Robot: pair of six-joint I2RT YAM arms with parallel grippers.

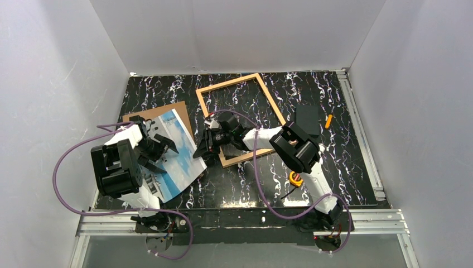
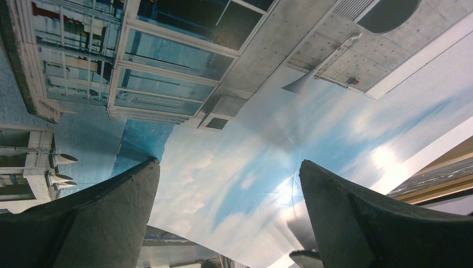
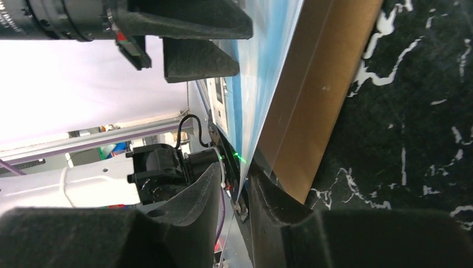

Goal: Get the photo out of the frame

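On the left of the black marbled table [image 1: 251, 190], the left gripper [image 1: 166, 153] hovers over the photo [image 1: 181, 151] with its jaws spread wide and nothing between them. In the left wrist view both dark padded fingers [image 2: 106, 223] stand apart above the print's blue sky, clouds and pale building, and neither visibly touches it.

The photo lies on the left part of the table, fully outside the frame [image 1: 226, 82] and just to its left. A brown backing board [image 1: 159, 111] shows past its far edge.

At the photo's right edge sits the right gripper [image 1: 199, 151], its arm reaching leftward across the frame's near strip. In the right wrist view the jaws are drawn in to a narrow gap and the thin edge of the print runs down into it, so the gripper appears to pinch the photo. The brown board lies flat beside that edge.

The frame rests empty on the table around the middle, towards the back, turned at an angle. To its right lies a small black rectangle [image 1: 308, 120], then a small orange object [image 1: 329, 121]. A yellow and orange item [image 1: 294, 178] sits beside the right arm, nearer the front.
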